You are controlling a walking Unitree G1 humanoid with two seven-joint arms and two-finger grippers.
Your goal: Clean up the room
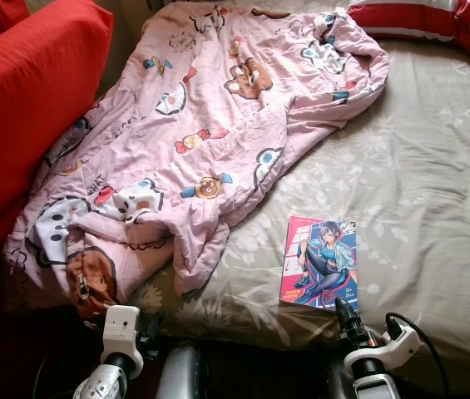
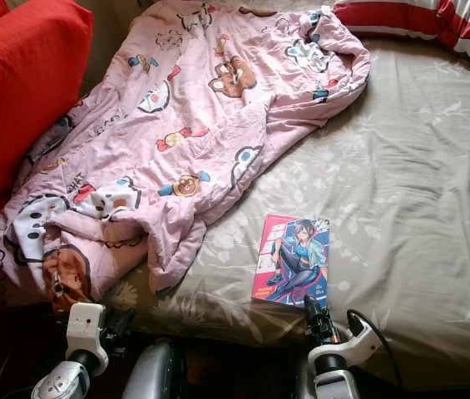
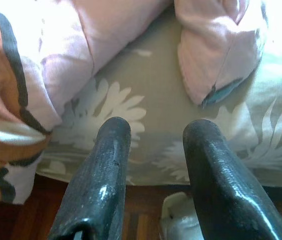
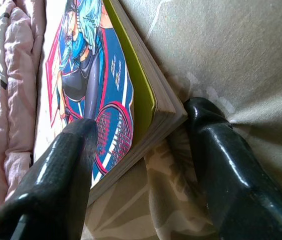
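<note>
Bed (image 1: 434, 166): blanket (image 1: 201, 125) beside book (image 1: 319, 263), right tool (image 4: 145, 150) straddling.

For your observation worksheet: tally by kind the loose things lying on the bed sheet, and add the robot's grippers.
Blankets: 1, the pink blanket
Books: 1, the comic book
Pillows: 1, the striped pillow
Grippers: 2, left gripper and right gripper
Total: 5

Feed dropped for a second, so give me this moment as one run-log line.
right end effector: open, straddling near corner of book | left end effector: open, idle at bed edge by pink blanket | book flat on bedsheet
</note>
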